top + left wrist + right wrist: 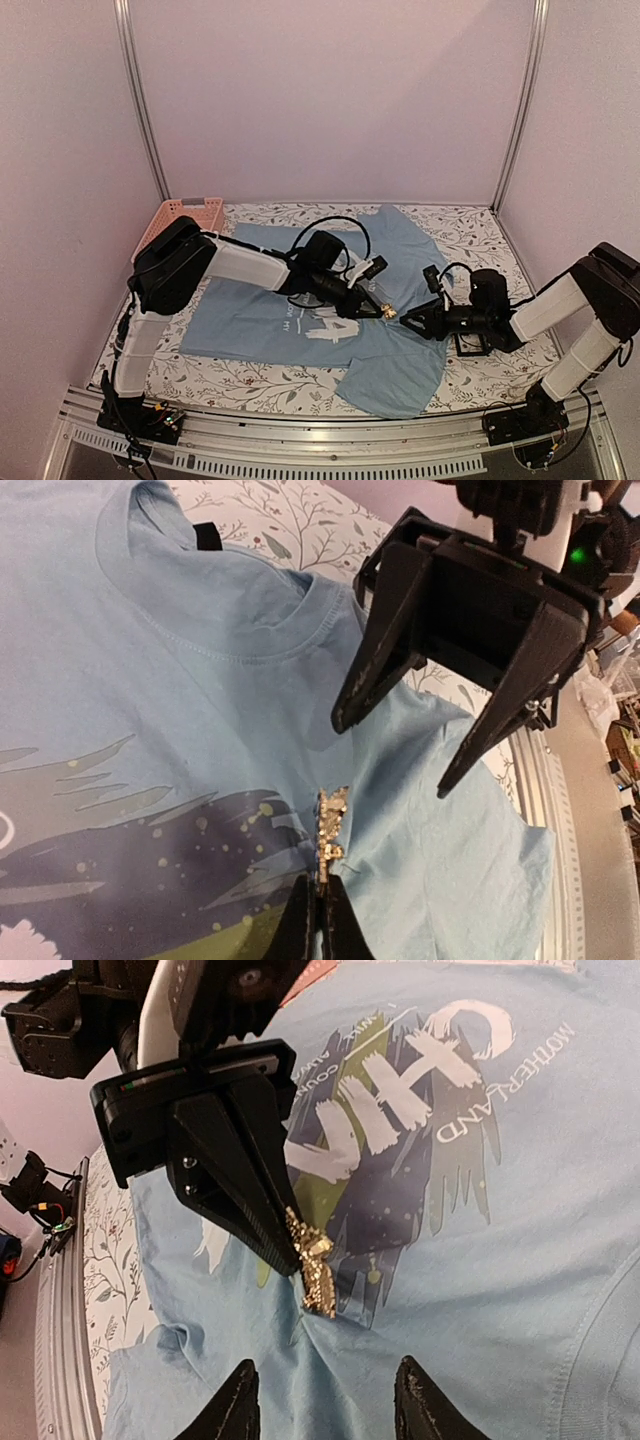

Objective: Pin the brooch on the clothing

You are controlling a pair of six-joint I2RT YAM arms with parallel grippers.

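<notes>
The light blue T-shirt [260, 310] with white print lies flat on the table; it also shows in the left wrist view [180, 680] and the right wrist view [520, 1260]. My left gripper [327, 900] is shut on the pale-gold glittery brooch [331, 825], holding it edge-on against the shirt at the rim of the dark print. The brooch shows in the right wrist view [312, 1260] and the top view [387, 312]. The fabric puckers under it. My right gripper [325, 1400] is open, its fingertips a little short of the brooch, facing the left gripper [285, 1245].
A pink plastic basket [182, 215] stands at the back left corner. A small black open-frame box [472, 345] sits under my right arm. The table has a floral cloth [470, 230]. Metal frame posts stand at both back corners.
</notes>
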